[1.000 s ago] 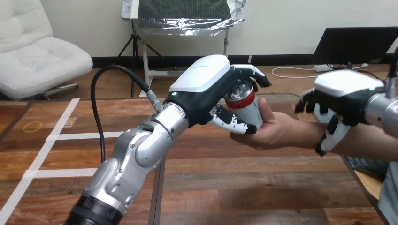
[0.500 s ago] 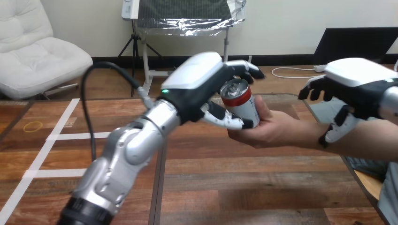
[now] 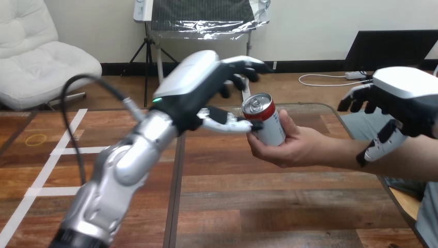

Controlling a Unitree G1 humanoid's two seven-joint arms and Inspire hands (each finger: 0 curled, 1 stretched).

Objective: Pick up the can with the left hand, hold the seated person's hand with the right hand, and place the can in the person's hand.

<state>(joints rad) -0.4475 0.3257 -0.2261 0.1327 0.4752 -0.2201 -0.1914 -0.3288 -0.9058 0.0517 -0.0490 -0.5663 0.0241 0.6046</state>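
The red and silver can [image 3: 267, 123] stands slightly tilted in the person's hand [image 3: 292, 149], which curls round its lower half above the table. My left hand [image 3: 199, 90] is open just left of the can. Its fingers [image 3: 247, 65] stretch out above the can's top without touching it, and its thumb tip reaches the can's red band. My right hand [image 3: 408, 95] arches over the person's forearm at the right. Its fingers [image 3: 357, 99] hang bent and clear of the far side of the forearm, while its thumb lies against the near side of the forearm.
The wooden table [image 3: 258, 206] stretches below both arms, with white tape lines [image 3: 46, 170] on its left part. The person's forearm [image 3: 408, 163] comes in from the right edge.
My left hand has let go of the can and drawn back to the left and up. The can now rests in the person's hand alone. My right hand has lifted, loosening from the forearm.
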